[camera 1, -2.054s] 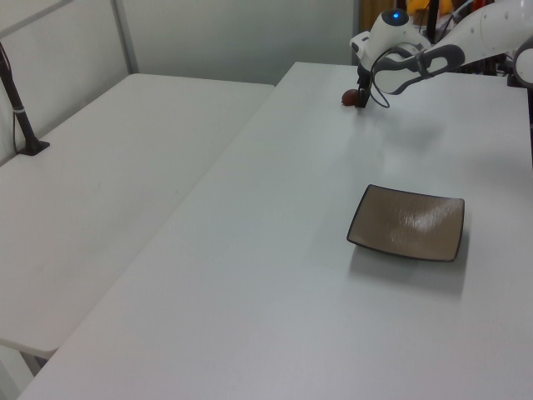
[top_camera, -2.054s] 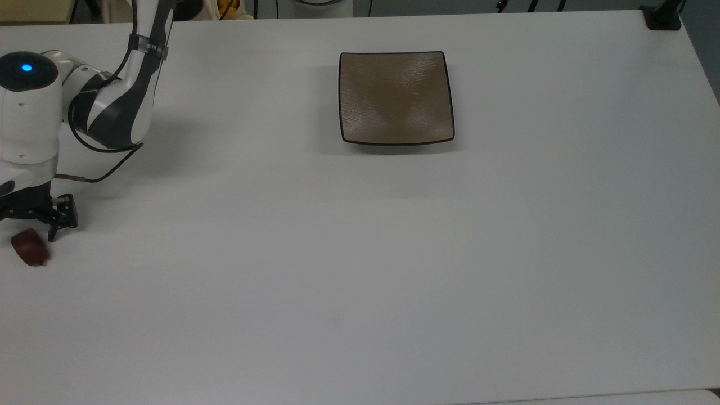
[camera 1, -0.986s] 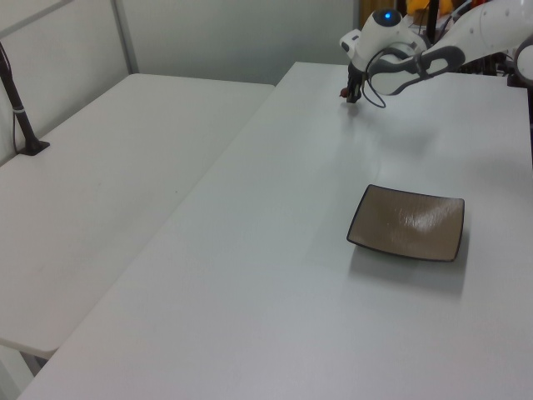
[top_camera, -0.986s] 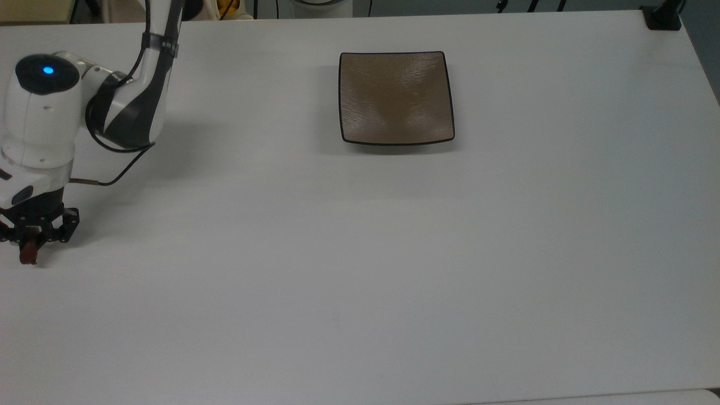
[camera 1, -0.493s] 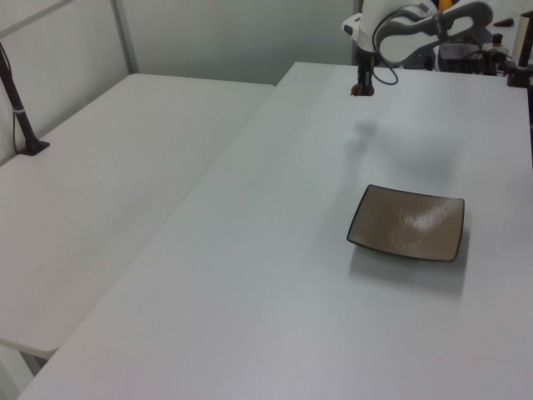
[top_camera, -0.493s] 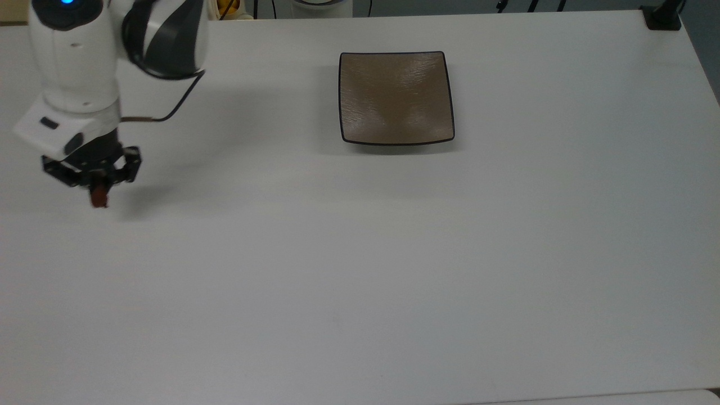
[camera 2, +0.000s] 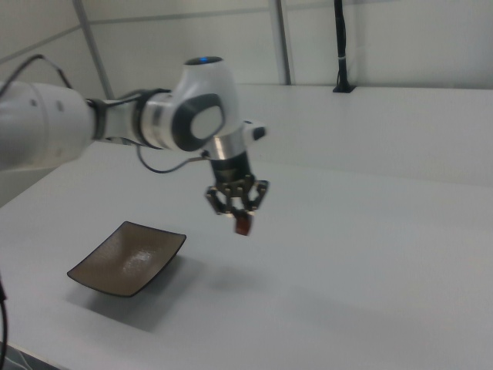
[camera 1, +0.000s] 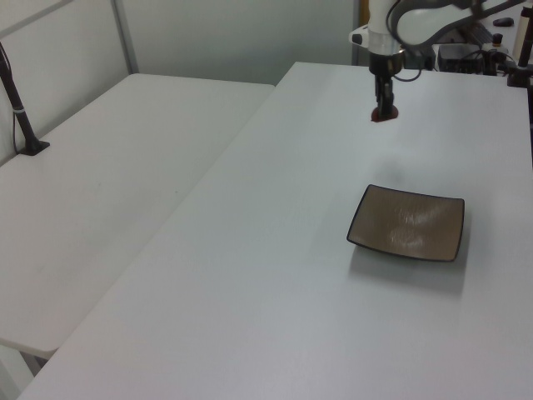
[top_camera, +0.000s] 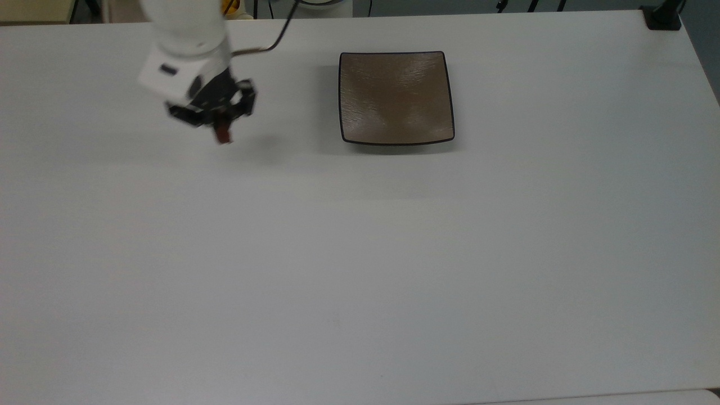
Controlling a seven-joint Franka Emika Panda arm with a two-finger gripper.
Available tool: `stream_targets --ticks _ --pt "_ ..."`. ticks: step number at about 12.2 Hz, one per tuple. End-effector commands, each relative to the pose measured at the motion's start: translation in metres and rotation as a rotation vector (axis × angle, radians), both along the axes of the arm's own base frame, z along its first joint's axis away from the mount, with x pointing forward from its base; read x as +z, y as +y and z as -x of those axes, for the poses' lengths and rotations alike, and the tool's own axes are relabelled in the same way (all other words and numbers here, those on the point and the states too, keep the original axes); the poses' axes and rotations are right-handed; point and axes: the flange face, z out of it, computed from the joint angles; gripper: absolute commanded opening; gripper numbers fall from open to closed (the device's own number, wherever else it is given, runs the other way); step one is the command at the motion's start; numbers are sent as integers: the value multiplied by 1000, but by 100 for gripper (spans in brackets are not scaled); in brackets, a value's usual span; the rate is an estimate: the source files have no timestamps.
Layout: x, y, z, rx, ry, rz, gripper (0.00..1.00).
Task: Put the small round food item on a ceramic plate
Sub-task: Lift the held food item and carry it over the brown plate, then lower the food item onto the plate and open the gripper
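The small round food item (top_camera: pixel 224 134) (camera 1: pixel 381 115) (camera 2: pixel 243 223), a dark reddish-brown lump, hangs in the air above the white table (top_camera: pixel 360 253). My gripper (top_camera: pixel 223 133) (camera 1: pixel 382 112) (camera 2: pixel 243 222) is shut on it, fingers pointing down. The ceramic plate (top_camera: pixel 395 97) (camera 1: pixel 408 222) (camera 2: pixel 128 257), square and brownish-tan with a dark rim, lies bare on the table. In the top view the gripper is to the plate's left, about a plate width away. In the right view the gripper hovers well above the table, to the right of the plate.
A black post base (top_camera: pixel 664 17) stands at the table's far right corner in the top view. A second white table (camera 1: pixel 108 192) adjoins on the left view's left, with a black stand (camera 1: pixel 23 125) on it.
The gripper closed on the food item at the top view's left edge, lifted it, and has carried it up and to the right toward the plate. The plate stayed put.
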Motion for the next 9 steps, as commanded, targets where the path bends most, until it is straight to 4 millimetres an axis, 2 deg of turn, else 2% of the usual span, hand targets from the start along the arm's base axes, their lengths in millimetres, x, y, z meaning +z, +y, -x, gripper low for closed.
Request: stream_targets --ticks 1,3,5,7,9 --pt "27 84 75 18 73 -64 15" --pt "20 138 82 11 84 -105 15" --pt "2 191 83 -90 78 -158 14" --pt "-26 222 97 -121 133 -140 14" --pt "-59 232 95 -200 164 -129 14"
